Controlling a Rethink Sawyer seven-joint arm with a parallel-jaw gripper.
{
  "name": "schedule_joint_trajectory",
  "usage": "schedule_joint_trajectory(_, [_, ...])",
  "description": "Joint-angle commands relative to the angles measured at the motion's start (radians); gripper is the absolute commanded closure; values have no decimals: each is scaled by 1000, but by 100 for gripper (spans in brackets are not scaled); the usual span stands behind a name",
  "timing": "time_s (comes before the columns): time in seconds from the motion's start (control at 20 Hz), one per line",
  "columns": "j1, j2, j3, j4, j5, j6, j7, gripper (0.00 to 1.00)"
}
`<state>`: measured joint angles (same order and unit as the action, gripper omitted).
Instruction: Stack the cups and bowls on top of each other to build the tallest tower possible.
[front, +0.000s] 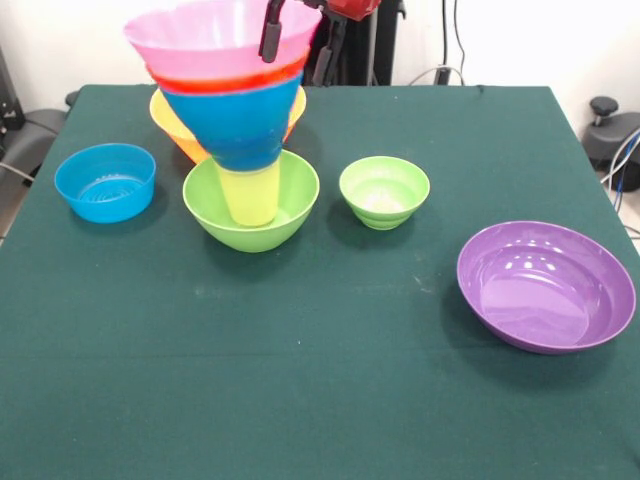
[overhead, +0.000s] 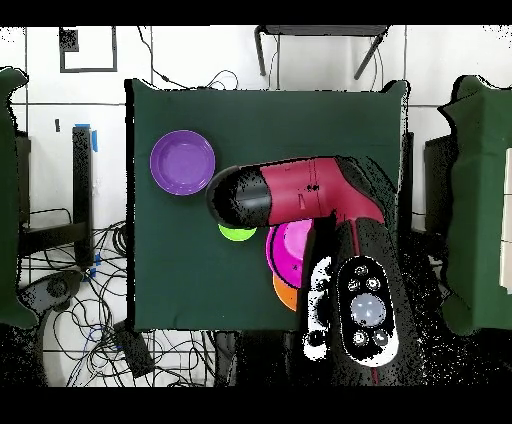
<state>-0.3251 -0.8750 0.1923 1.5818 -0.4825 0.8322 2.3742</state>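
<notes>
The tower stands at the table's middle back: a large lime-green bowl (front: 251, 208) holds the yellow tumbler (front: 250, 193), which carries a blue bowl (front: 235, 125), a red-orange bowl (front: 225, 82) and a pink bowl (front: 210, 38) on top. My gripper (front: 298, 45) comes down from the top edge with its fingers (front: 271, 32) apart, in front of the pink bowl's right side. In the overhead view the arm (overhead: 300, 190) covers most of the tower; only its pink bowl (overhead: 290, 248) shows.
An orange bowl (front: 165, 115) sits behind the tower and also shows in the overhead view (overhead: 285, 293). A light-blue bowl (front: 105, 182) is to its left, a small green bowl (front: 384, 192) to its right, and a purple bowl (front: 546, 286) at the near right.
</notes>
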Motion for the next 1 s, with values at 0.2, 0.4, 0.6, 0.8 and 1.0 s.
schedule_joint_trajectory(0.2, [-15, 10, 75, 24, -73, 56, -274, 0])
schedule_joint_trajectory(0.4, [-16, 14, 77, 23, -74, 49, -270, 0])
schedule_joint_trajectory(0.6, [-16, 23, 79, 21, -76, 37, -265, 0])
schedule_joint_trajectory(0.8, [-14, 23, 79, 22, -76, 36, -262, 0])
schedule_joint_trajectory(1.0, [-13, 27, 79, 18, -77, 36, -260, 0])
